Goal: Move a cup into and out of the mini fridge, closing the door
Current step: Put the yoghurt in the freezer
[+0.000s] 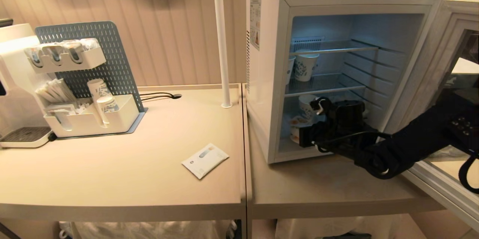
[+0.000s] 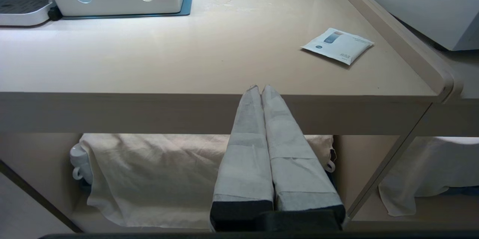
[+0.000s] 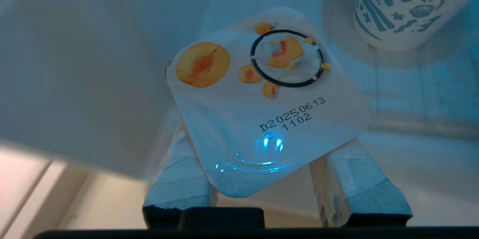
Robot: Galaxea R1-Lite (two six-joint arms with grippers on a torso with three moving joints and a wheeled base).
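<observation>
One cup (image 3: 269,100) with a peach-printed foil lid, low in the mini fridge (image 1: 267,82). Paper cups (image 1: 305,66) inside: two on the middle shelf, one on the bottom. One door (image 1: 449,93), swung wide to my right. One sachet (image 1: 205,160) on the beige counter (image 1: 149,179); ribbed tan wall behind. My right gripper (image 1: 299,131) is inside the bottom compartment, jaws part open and closed on the cup's sides, under the lid. My left gripper (image 2: 261,88) hangs at the counter's front edge, jaws pressed together, empty.
</observation>
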